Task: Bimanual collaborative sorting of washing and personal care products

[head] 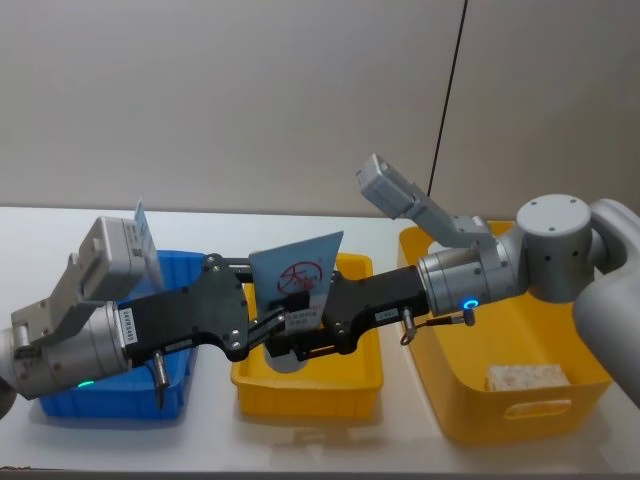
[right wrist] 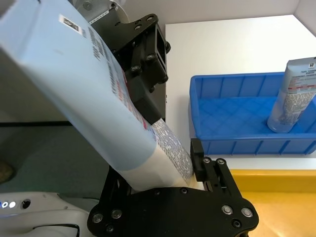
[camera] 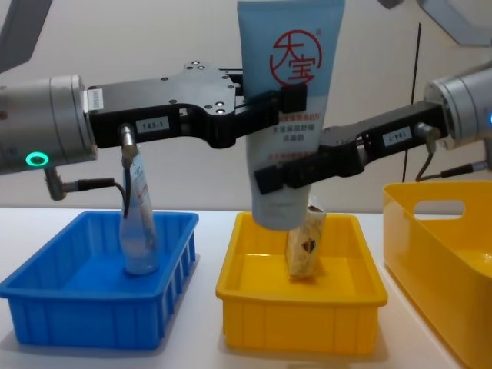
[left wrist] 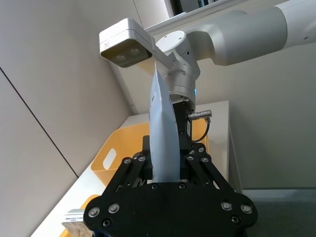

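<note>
A white worktop carried three plastic bins in a row. The largest, a deep yellow plastic bin with a handle slot, stood on the right side and held a small beige marbled carton on its floor. A shallow blue plastic bin stood on the left side, and a pale blue squeeze tube stood upright inside it on its cap. Between the two, a shallow yellow plastic tray held a second beige marbled carton with a dark emblem, which leaned upright in it.

A large pale blue squeeze tube with a red circle logo and red Chinese characters was held in the air above the yellow tray, cap end down and flat crimped end up. It was gripped by the left arm only. The left claw, reaching in from the left, was clenched on the tube at about the height of the logo. The right claw, reaching in from the right, was closing on the tube lower down, nearer the cap. In the right wrist view the tube was seen slanting out between the black fingers.
</note>
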Available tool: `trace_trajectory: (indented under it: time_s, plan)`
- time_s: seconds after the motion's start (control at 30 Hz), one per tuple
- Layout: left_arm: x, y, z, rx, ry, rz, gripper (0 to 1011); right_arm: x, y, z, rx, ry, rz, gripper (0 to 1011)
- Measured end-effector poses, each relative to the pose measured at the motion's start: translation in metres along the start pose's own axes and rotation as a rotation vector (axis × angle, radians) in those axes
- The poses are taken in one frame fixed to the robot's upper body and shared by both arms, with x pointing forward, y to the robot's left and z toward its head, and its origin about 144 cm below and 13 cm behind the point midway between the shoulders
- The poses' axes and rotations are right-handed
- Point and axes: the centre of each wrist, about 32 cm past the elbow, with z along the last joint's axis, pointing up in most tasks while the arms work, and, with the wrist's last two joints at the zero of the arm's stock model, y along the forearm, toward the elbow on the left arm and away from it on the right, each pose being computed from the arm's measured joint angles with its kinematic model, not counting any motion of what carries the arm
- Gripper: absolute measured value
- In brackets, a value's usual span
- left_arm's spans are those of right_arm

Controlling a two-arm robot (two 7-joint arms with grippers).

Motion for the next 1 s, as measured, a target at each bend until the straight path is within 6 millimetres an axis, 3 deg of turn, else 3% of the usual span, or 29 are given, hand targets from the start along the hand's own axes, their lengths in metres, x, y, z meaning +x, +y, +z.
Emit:
trace_trajectory:
  time_s: [0.23, 0.67, 0.9, 1.0]
  plan:
    - [0.0, 0.0, 0.0, -0.001, 0.0, 0.0, 381, -0.002, 0.002, 0.001, -0.003, -0.005, -0.001, 490]
    - [0.0, 0.0, 0.0, 0.0, 0.0, 0.0, 826, -0.009, -0.001, 0.001, 0.0, -0.01, -0.022, 338]
    - [0.0, 0.0, 0.0, 0.0, 0.0, -0.001, 996, -0.017, -0.008, -0.001, 0.017, -0.021, -0.049, 295]
    - [0.0, 0.0, 0.0, 0.0, 0.0, -0.001, 1001, -0.022, -0.013, -0.003, 0.027, -0.027, -0.064, 286]
